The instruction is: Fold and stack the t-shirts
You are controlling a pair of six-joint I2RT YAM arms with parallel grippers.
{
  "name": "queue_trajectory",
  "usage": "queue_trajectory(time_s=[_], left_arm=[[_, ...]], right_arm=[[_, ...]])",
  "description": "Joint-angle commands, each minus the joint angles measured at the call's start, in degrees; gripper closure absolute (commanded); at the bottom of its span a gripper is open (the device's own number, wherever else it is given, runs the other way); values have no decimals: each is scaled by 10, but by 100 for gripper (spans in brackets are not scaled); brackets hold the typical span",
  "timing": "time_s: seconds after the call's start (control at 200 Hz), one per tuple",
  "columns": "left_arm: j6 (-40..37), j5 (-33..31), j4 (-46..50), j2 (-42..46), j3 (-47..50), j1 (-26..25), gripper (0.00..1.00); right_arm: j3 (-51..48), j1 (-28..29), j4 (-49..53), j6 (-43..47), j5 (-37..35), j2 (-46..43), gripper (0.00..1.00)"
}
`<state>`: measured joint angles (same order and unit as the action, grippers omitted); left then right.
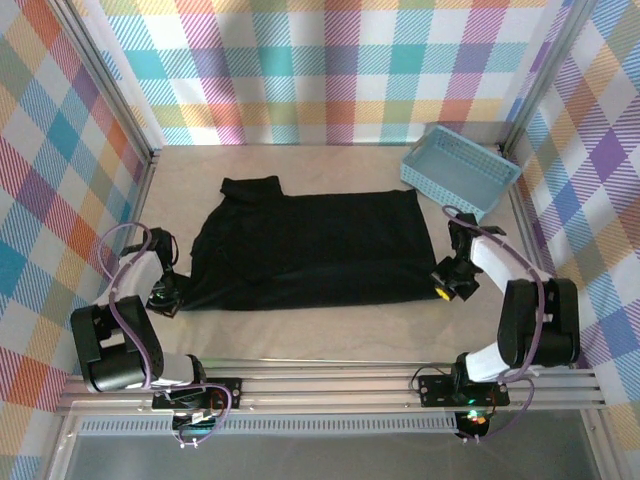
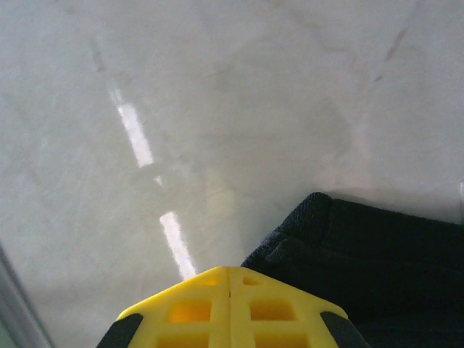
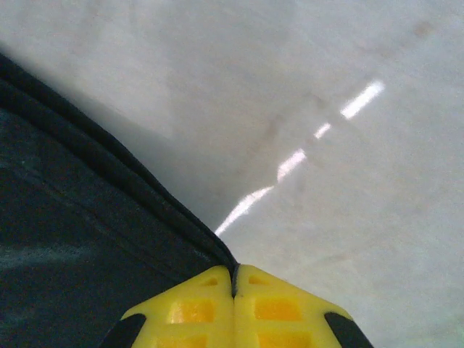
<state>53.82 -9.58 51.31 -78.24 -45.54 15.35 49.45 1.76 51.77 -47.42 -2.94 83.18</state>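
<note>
Black t-shirt point(image 1: 310, 250) lies flat in the middle of the table point(image 1: 330, 330), soft and floppy I'd guess, so grab the near corners: right gripper point(image 3: 233, 268) is pinching the near-right hem, left gripper point(image 2: 230, 270) is pinching the near-left corner.

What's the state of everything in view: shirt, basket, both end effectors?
black t-shirt: laid out flat, one sleeve sticking out at the far left.
light blue mesh basket: upright, empty.
left end effector: shut, on the shirt's near-left corner.
right end effector: shut on the shirt's hem.
</note>
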Motion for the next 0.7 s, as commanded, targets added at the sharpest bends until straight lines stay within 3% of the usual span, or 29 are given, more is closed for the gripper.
queue_trajectory(time_s=[0.0, 0.2, 0.405, 0.475, 0.575, 0.695], left_arm=[[50, -18, 41, 25, 19, 1, 100], [152, -27, 38, 87, 61, 1, 100], [131, -31, 40, 95, 74, 1, 100], [121, -23, 34, 98, 73, 1, 86], [102, -25, 55, 102, 44, -6, 58], [119, -51, 98, 120, -30, -79, 41]], right_arm=[[-19, 3, 69, -41, -26, -47, 100], [-74, 3, 65, -51, -9, -92, 100], [-89, 1, 61, -35, -10, -101, 100], [-85, 1, 51, -25, -1, -99, 100], [-56, 1, 44, 5, 1, -102, 68], [-12, 5, 34, 52, 6, -119, 56]])
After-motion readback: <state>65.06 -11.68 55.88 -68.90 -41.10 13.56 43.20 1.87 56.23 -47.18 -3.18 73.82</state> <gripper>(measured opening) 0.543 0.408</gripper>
